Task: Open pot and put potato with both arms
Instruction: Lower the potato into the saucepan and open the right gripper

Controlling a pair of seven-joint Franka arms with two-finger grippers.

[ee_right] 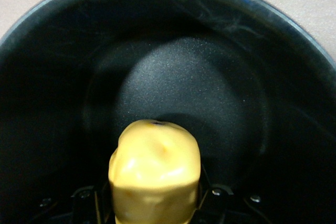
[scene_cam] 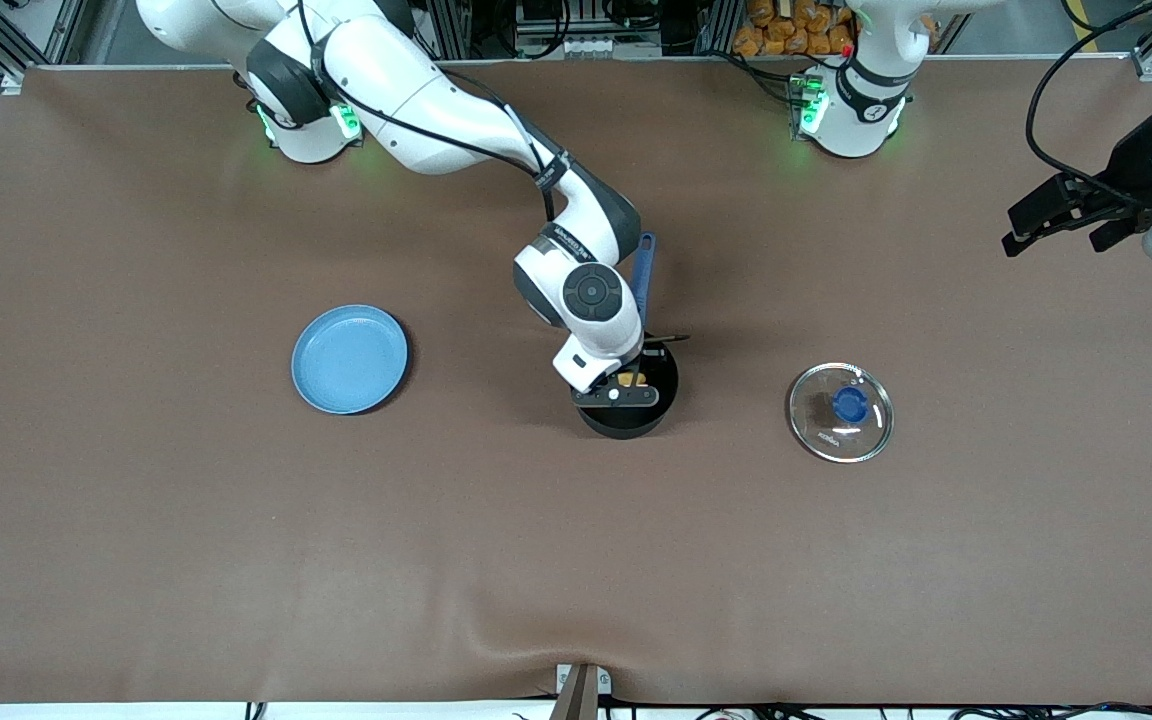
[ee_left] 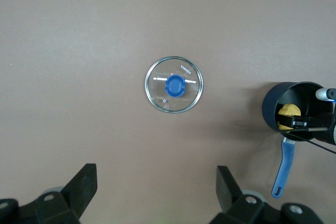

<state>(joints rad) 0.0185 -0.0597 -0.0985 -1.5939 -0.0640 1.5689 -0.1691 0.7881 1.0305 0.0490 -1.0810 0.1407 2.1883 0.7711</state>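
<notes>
Front view | right tool [scene_cam: 626,385] over pot [scene_cam: 629,410] | gripping potato [ee_right: 155,171]

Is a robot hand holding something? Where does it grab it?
The right gripper holds the potato by its sides, inside the pot. The left gripper, open over the table, holds nothing.
</notes>
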